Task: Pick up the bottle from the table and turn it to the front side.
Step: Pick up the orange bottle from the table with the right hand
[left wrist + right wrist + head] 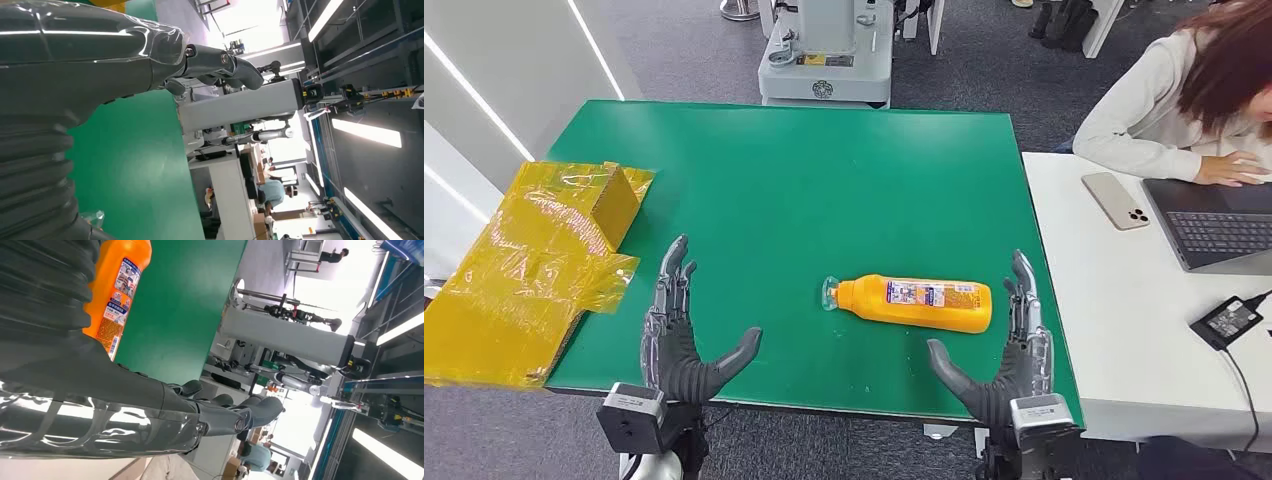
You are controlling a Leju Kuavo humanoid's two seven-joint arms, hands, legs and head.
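An orange bottle (916, 302) lies on its side on the green table (824, 180), its clear cap pointing left and a printed label facing up. In the right wrist view the orange bottle (116, 290) shows its label close by the hand. My right hand (1009, 352) is open just right of the bottle's base, fingers stretched forward, thumb out, not touching it. My left hand (681, 335) is open near the table's front edge, well left of the bottle. Seen from the wrists, the left hand (100, 60) and the right hand (150, 405) hold nothing.
Yellow taped cardboard (534, 260) lies at the table's left edge. To the right, a white desk (1124, 300) carries a phone (1115, 200), a laptop (1219, 225) and a charger (1226, 320), where a person (1194, 90) sits. A grey machine base (824, 60) stands behind the table.
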